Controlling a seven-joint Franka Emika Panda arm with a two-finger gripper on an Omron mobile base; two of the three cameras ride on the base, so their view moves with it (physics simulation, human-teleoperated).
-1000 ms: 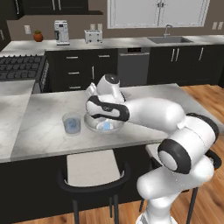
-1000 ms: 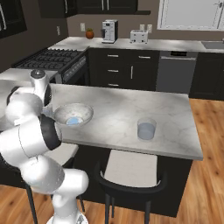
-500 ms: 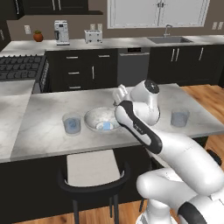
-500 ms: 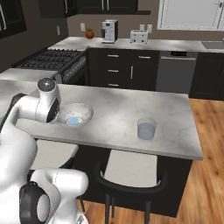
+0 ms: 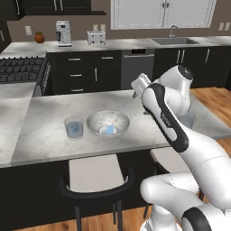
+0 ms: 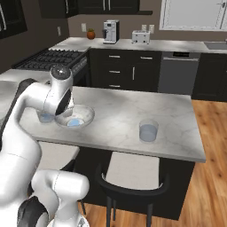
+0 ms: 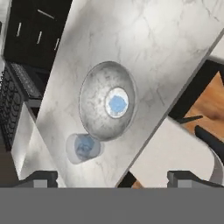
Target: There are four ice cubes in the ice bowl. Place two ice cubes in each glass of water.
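Hand view looks down from well above the marble counter (image 7: pixel 166 48), where the ice bowl (image 7: pixel 94 92) sits near the front edge with the pale-blue ice cubes (image 7: pixel 117 104) pooled at its centre, too blurred together to count. One glass of water (image 7: pixel 84 148) stands just beside the bowl and the other glass (image 6: pixel 148 131) well apart near the counter's far end, so cubes must likely be carried in both directions. The gripper (image 7: pixel 113 178) hangs high with jaws spread wide and nothing between them, probably aimed over the bowl for a first descent.
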